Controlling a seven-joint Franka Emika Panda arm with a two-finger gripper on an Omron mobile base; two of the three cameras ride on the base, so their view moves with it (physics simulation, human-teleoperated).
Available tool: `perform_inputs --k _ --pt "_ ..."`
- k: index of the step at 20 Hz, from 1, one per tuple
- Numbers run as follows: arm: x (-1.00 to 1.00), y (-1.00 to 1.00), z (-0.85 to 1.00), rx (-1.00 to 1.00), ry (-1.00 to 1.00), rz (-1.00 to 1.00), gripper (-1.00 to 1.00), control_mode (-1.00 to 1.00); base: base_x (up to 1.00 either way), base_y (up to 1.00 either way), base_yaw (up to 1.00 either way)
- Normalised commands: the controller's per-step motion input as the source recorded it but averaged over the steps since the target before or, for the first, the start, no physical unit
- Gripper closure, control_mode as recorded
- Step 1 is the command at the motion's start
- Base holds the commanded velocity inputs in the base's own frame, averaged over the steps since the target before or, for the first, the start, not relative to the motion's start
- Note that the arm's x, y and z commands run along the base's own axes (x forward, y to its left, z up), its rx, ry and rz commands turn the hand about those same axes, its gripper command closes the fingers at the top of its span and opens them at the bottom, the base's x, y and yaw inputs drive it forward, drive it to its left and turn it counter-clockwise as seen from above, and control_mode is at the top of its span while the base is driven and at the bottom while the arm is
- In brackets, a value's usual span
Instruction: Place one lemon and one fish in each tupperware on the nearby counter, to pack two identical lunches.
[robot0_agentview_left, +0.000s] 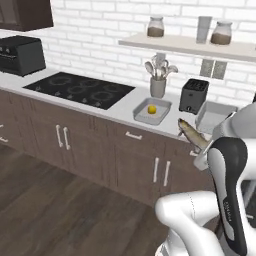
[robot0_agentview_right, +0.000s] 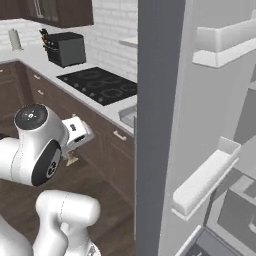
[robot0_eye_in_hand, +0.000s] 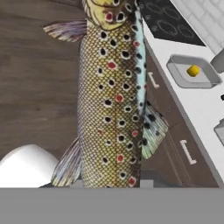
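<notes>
Spotted fish (robot0_eye_in_hand: 111, 100) held off counter (robot0_agentview_left: 122, 107) edge; lemon (robot0_agentview_left: 151, 109) in left tupperware (robot0_agentview_left: 161, 115); right tupperware (robot0_agentview_left: 207, 120) near toaster.

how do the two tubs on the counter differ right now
The left tub holds a lemon; the right tub shows nothing inside. The left tub sits left of the toaster, in full view; the right tub sits right of it, partly behind the arm. Both are shallow, grey, rectangular.

White arm low left, gripper (robot0_agentview_right: 75, 145) over wood floor — black cooktop (robot0_agentview_right: 100, 85) on counter (robot0_agentview_right: 37, 62) behind
</notes>
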Motion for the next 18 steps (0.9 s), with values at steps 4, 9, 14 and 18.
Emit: perform_inputs --k 4,9,14,18 --pt "0.0 0.0 0.0 0.0 0.0 0.0 1.0 1.0 1.0 0.03 -0.23" --pt "0.0 0.0 0.0 0.0 0.0 0.0 1.0 1.0 1.0 0.19 -0.41" --pt "0.0 0.0 0.0 0.0 0.0 0.0 1.0 1.0 1.0 0.51 -0.5" --pt "0.0 0.0 0.0 0.0 0.0 0.0 1.0 1.0 1.0 0.77 -0.52"
